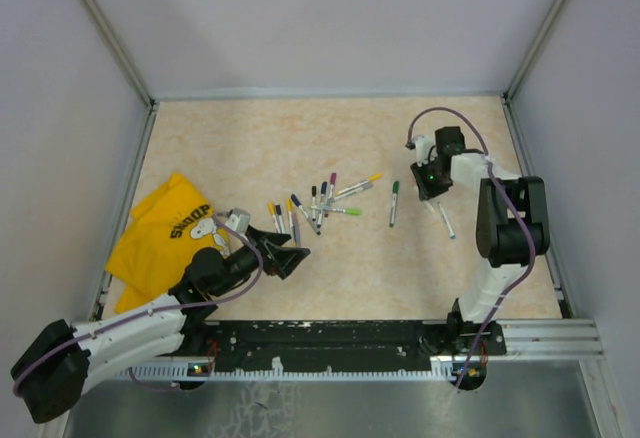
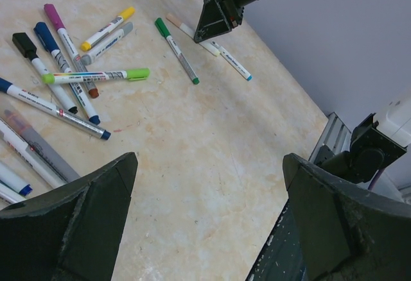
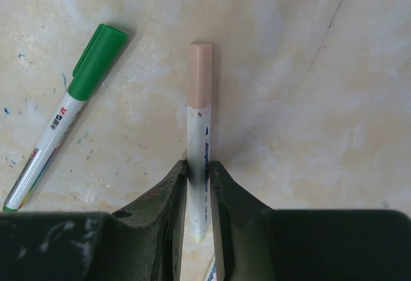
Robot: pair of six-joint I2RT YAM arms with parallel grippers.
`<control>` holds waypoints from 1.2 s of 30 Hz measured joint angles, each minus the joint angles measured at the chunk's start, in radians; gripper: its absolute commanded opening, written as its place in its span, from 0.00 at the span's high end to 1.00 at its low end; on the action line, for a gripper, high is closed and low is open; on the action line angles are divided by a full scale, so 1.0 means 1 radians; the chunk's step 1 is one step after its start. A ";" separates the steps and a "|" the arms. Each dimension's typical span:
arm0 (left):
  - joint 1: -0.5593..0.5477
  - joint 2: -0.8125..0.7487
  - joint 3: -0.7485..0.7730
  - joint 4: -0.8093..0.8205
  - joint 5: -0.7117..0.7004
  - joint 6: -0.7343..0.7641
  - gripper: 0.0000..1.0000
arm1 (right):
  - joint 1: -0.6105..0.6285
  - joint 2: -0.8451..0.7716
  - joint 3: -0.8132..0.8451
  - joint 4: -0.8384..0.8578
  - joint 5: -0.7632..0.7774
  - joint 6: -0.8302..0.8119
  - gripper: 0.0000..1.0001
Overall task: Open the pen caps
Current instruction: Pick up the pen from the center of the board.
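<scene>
Right gripper [image 3: 199, 167] pinches pen [image 3: 198, 133] barrel; left gripper [image 2: 209, 165] spread. We judge pen light, stiff, slick: hold barrel, cap [image 3: 200, 72] free.

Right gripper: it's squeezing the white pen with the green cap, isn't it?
Not quite. The right gripper is squeezing the white pen with the peach cap, one finger on each side of its barrel. The green-capped pen lies loose beside it, untouched. The right wrist view shows this.
</scene>
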State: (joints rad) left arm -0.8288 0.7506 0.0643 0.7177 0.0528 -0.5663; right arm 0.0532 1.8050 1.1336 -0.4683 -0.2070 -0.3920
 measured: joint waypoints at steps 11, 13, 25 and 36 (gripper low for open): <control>0.000 0.012 -0.001 0.008 0.015 -0.032 0.01 | 0.014 0.006 0.007 -0.002 0.017 -0.009 0.81; 0.000 0.011 -0.003 0.014 0.019 -0.040 0.01 | 0.022 0.006 0.007 -0.002 0.030 -0.010 0.84; 0.000 0.010 -0.024 0.069 0.039 -0.086 0.01 | 0.060 0.004 0.007 0.004 0.056 -0.016 1.00; 0.000 0.010 -0.037 0.098 0.042 -0.112 0.01 | 0.063 -0.028 -0.025 -0.018 -0.012 -0.005 1.00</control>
State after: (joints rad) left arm -0.8288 0.7605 0.0273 0.8162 0.0944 -0.6785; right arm 0.1158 1.7771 1.1084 -0.4858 -0.2192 -0.3965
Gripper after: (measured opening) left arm 0.995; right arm 0.039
